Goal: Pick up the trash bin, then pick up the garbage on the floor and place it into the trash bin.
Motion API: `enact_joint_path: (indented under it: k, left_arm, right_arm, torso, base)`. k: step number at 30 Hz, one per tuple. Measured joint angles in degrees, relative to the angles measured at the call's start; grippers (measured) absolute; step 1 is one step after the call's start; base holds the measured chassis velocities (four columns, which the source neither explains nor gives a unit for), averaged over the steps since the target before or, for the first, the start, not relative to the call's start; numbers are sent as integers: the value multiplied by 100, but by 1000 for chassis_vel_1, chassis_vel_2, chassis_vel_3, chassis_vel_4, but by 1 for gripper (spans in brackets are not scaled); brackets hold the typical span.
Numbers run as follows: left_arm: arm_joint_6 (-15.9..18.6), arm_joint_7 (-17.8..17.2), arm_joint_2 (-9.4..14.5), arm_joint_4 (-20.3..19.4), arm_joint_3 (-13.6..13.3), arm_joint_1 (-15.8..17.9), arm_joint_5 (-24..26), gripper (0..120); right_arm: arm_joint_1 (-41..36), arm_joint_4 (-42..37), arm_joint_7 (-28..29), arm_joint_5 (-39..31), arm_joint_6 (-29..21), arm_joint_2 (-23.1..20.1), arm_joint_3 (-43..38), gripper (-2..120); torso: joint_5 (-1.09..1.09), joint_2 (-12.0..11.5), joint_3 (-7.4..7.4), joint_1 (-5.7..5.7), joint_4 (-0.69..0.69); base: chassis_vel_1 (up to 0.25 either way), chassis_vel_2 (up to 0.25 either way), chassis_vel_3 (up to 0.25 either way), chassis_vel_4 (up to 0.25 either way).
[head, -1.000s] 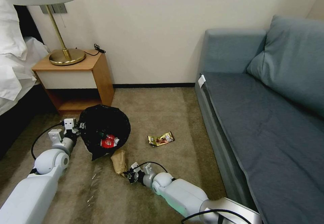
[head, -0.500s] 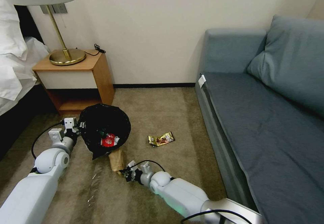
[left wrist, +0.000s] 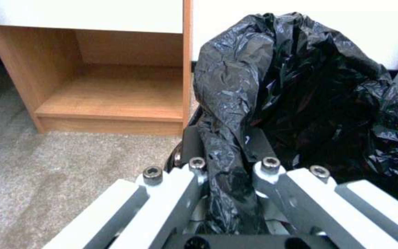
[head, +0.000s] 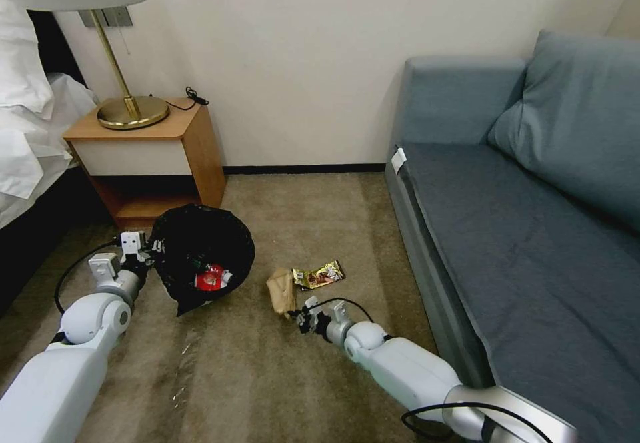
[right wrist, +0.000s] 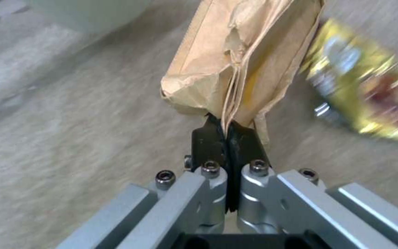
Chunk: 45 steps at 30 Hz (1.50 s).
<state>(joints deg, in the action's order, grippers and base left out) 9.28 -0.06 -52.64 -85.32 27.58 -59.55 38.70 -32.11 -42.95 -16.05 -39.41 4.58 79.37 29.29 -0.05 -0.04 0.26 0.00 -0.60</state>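
Since the frame a second ago, the right hand [head: 298, 317] has swung away from the bin's near rim toward 3 o'clock, carrying the crumpled brown paper bag [head: 281, 289] with it; the bag now hangs beside the gold-brown foil snack wrapper [head: 319, 274] on the beige carpet [head: 320, 216]. The right wrist view shows that hand [right wrist: 227, 133] pressed together on the paper bag's [right wrist: 236, 58] lower edge, black pads pinching the folded paper, the wrapper [right wrist: 365, 100] blurred just beside it.

At 9 o'clock from the bag, the small round bin lined with a loose black plastic bag [head: 202, 256] leans in the grip of the left hand [head: 137, 251], which has drawn it slightly back toward the robot's left. The left wrist view shows that hand [left wrist: 229, 162] pinching a fold of the liner at the rim of the bin [left wrist: 309, 90]. Inside lie a crumpled red-and-white packet [head: 210, 277] and a small green-labelled plastic bottle [head: 199, 264].

At 12 o'clock from the bin stands a wooden bedside cabinet [head: 150, 156] with a brass lamp [head: 123, 89] on its surface; the bin's far rim sits near the cabinet's lower edge. At 3 o'clock a grey-blue fabric sofa [head: 533, 229] borders the floor. Open carpet runs between bin and sofa and on to the dark skirting at 12 o'clock.
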Motion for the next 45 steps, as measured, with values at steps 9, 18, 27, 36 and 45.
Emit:
enact_joint_path:
  k: [9,18,27,36,45]
  left_arm:
    - [20,-29,139,-2,-171,150,107,4]
    - [31,-86,79,138,-635,578,170,4]
    - [32,-105,33,178,-723,659,152,4]
    - [29,-114,54,190,-707,678,150,4]
    - [-8,-127,13,215,-666,684,147,4]
  right_arm:
    - [377,158,-139,186,197,4,-323,0]
    - [1356,70,-277,43,192,-16,-613,0]
    - [1944,-483,-291,-273,-22,14,-818,0]
    - [1844,-1825,-138,-925,-607,-186,-755,0]
    - [1233,-2901,207,-1387,-1065,-147,-283,0]
  torso:
    - [0,0,0,0,0]
    - [-1,0,1,0,-3]
    - [-2,0,1,0,0]
    - [0,0,0,0,0]
    - [-1,0,-1,0,0]
  base:
    - [0,0,0,0]
    - [0,0,0,0]
    - [0,0,0,0]
    - [0,0,0,0]
    - [0,0,0,0]
